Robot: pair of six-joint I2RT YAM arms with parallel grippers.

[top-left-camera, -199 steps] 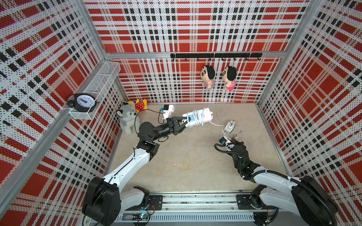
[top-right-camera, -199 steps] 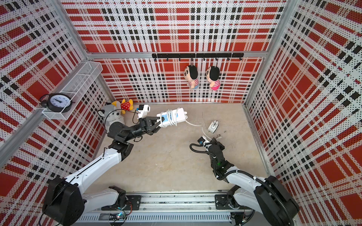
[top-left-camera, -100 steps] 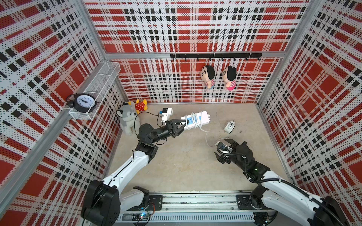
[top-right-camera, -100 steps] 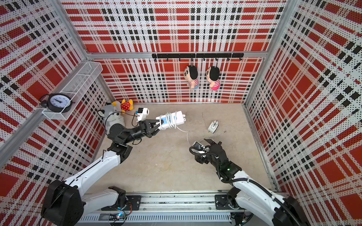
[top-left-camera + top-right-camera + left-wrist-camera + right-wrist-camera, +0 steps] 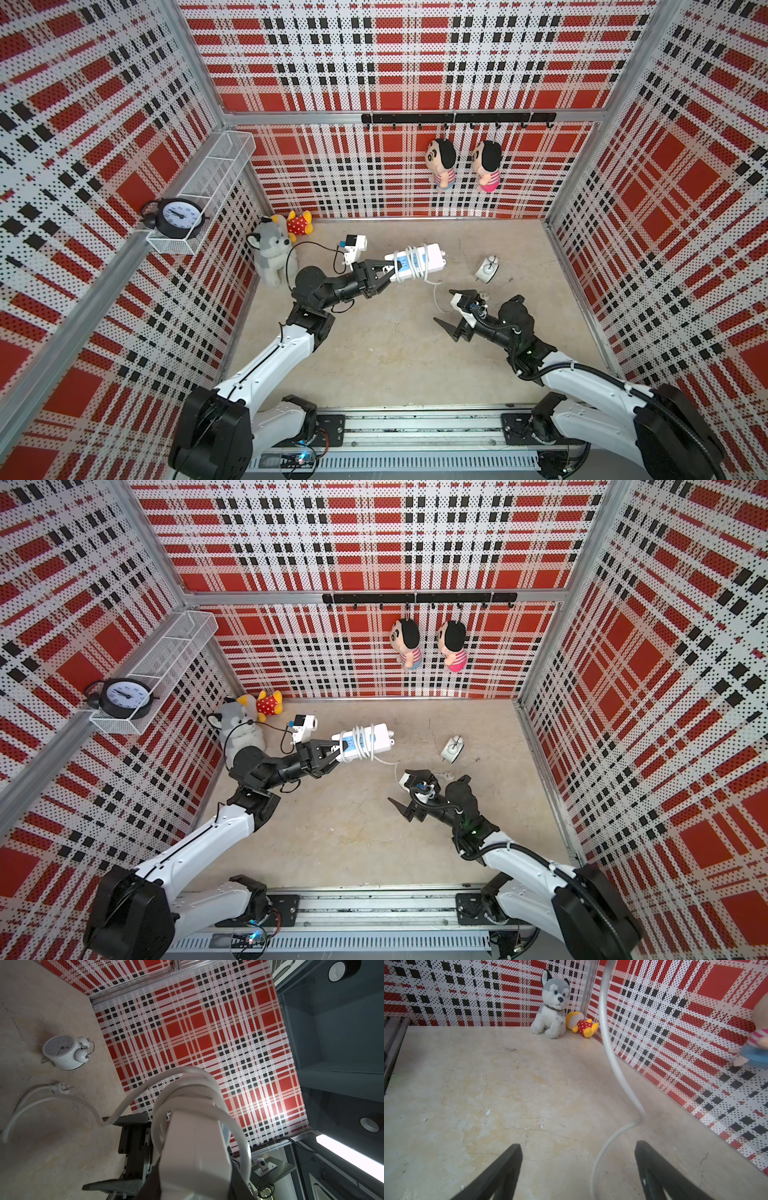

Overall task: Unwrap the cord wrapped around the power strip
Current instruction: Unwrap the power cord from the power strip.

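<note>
My left gripper (image 5: 388, 270) (image 5: 334, 752) is shut on one end of the white power strip (image 5: 430, 257) (image 5: 382, 737), holding it raised above the table. The white cord (image 5: 413, 264) (image 5: 363, 742) loops around the strip several times. Its free tail drops to the table and ends at the plug (image 5: 482, 296) (image 5: 62, 1087). In the left wrist view the strip (image 5: 193, 1147) and the cord loops (image 5: 187, 1084) fill the jaws. My right gripper (image 5: 442, 305) (image 5: 578, 1146) is open low over the table, with the loose cord (image 5: 612, 1053) running between its fingers untouched.
A small white alarm clock (image 5: 485, 269) (image 5: 62, 1052) stands behind the plug. A husky plush (image 5: 270, 253) and a yellow doll (image 5: 297, 222) sit in the back left corner. A black clock (image 5: 176, 214) rests on the wire shelf. Two dolls (image 5: 442, 164) hang on the back wall.
My right gripper opened, let go of the cord end and swung left and toward the front; the plug now lies on the table. The left gripper still holds the strip, barely shifted.
</note>
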